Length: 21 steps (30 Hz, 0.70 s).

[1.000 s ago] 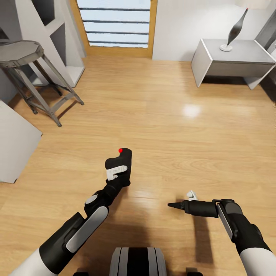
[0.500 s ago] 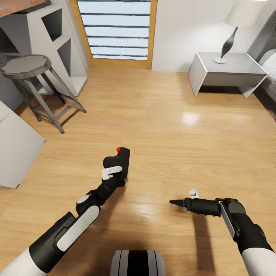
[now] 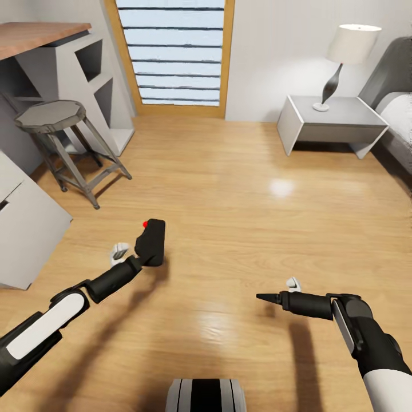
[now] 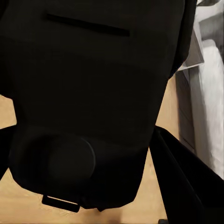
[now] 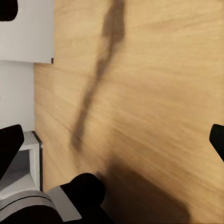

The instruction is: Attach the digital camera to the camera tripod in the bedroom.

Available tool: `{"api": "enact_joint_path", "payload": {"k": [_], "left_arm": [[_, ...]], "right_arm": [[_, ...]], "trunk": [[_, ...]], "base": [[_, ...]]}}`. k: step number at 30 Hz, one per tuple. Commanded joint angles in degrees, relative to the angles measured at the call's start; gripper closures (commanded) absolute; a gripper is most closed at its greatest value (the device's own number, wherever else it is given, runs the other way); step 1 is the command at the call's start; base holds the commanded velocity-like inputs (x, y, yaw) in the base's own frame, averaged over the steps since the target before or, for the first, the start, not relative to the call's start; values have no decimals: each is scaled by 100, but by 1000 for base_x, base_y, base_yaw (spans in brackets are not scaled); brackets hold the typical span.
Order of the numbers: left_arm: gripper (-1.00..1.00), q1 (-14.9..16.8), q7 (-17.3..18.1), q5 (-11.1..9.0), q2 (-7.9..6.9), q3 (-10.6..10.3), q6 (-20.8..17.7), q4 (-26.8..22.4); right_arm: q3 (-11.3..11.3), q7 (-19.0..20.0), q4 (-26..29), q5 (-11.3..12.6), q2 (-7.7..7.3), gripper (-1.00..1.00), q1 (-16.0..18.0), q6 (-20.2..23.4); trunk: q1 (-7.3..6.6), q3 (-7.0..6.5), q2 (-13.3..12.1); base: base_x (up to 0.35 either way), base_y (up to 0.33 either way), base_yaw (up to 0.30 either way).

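Note:
My left gripper (image 3: 143, 254) is shut on the digital camera (image 3: 152, 240), a small black box with a red dot on top, and holds it low over the plank floor, left of centre. In the left wrist view the camera's dark body (image 4: 88, 93) sits right up against the lens, with a black finger (image 4: 186, 182) on either side of it. My right gripper (image 3: 278, 290) hangs open and empty over the floor at the lower right; in the right wrist view its fingertips (image 5: 9, 142) stand far apart. The camera tripod is out of view.
A grey stool (image 3: 57, 117) and a grey shelf unit (image 3: 86, 63) stand at the back left, with a white cabinet (image 3: 23, 229) nearer on the left. A wooden slatted door (image 3: 174, 54) is straight ahead. A bedside table (image 3: 332, 123) with a lamp (image 3: 343, 51) and the bed (image 3: 397, 114) lie to the right.
The head camera has tilted up, showing more of the far wall and the lamp. My left arm has swung out to the left, carrying the camera with it. The right gripper has barely moved.

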<state>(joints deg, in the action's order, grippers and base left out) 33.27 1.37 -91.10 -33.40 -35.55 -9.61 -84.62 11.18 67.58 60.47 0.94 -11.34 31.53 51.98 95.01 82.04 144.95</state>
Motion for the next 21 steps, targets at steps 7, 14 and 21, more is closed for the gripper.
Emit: {"api": "enact_joint_path", "payload": {"k": [7,14,21], "left_arm": [[100,4,526,-210,-120,-30,-36,22],[100,4,649,-238,-110,-179,-9,202],[100,4,946,-233,44,-526,22,855]], "right_arm": [[14,17,0,-3,-7,-100,2,50],[15,19,2,2,-7,-100,2,57],[21,8,5,2,-8,-100,2,51]], "trunk": [[-19,-152,-8],[-37,-307,-17],[-55,-462,-27]], "base": [[0,0,0],[0,0,0],[0,0,0]]}}
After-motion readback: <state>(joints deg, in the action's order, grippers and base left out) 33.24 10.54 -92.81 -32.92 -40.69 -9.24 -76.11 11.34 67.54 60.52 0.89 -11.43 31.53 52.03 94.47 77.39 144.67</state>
